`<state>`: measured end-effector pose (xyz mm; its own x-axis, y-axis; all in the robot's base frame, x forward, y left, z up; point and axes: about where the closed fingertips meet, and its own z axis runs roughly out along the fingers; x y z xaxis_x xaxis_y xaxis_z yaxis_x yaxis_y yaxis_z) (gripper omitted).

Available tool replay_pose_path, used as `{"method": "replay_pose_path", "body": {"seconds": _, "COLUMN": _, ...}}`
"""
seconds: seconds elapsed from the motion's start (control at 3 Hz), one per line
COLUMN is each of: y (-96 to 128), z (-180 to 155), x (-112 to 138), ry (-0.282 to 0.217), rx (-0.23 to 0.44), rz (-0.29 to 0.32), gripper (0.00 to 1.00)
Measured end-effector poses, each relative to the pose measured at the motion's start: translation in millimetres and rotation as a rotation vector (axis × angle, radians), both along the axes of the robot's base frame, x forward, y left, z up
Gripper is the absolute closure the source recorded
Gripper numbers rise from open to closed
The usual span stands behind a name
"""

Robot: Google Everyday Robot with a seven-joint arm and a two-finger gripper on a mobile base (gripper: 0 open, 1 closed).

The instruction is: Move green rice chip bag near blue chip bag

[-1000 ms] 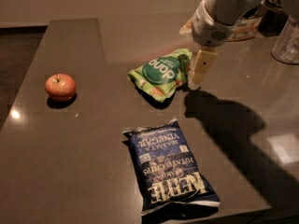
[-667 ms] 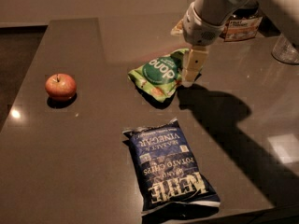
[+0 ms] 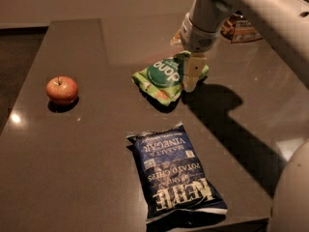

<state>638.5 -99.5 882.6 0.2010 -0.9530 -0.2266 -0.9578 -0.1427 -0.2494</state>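
The green rice chip bag (image 3: 161,77) lies crinkled on the dark table (image 3: 77,149), a little right of the middle. The blue chip bag (image 3: 176,175) lies flat near the front edge, below the green bag and apart from it, its white "KETTLE" letters upside down. My gripper (image 3: 191,75) hangs from the arm at the upper right and sits at the right edge of the green bag, overlapping its corner. I cannot tell whether it touches or holds the bag.
A red apple (image 3: 62,90) sits at the left of the table. Another snack bag (image 3: 242,30) lies at the back right, partly behind my arm. The table's front edge runs just below the blue bag.
My gripper has moved left and slightly down, from beside the green bag onto its right edge. Both bags and the apple have stayed in place.
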Motion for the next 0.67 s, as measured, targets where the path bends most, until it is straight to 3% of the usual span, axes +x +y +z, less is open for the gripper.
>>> {"method": "replay_pose_path", "body": {"seconds": 0.33, "y": 2.4, "z": -6.0, "x": 4.4, "ry": 0.019, "rx": -0.007, "rz": 0.015, "gripper": 0.22}}
{"method": "replay_pose_path", "body": {"seconds": 0.67, "y": 5.6, "z": -1.9, "x": 3.4, "ry": 0.024, "rx": 0.003, "rz": 0.034, "gripper": 0.45}}
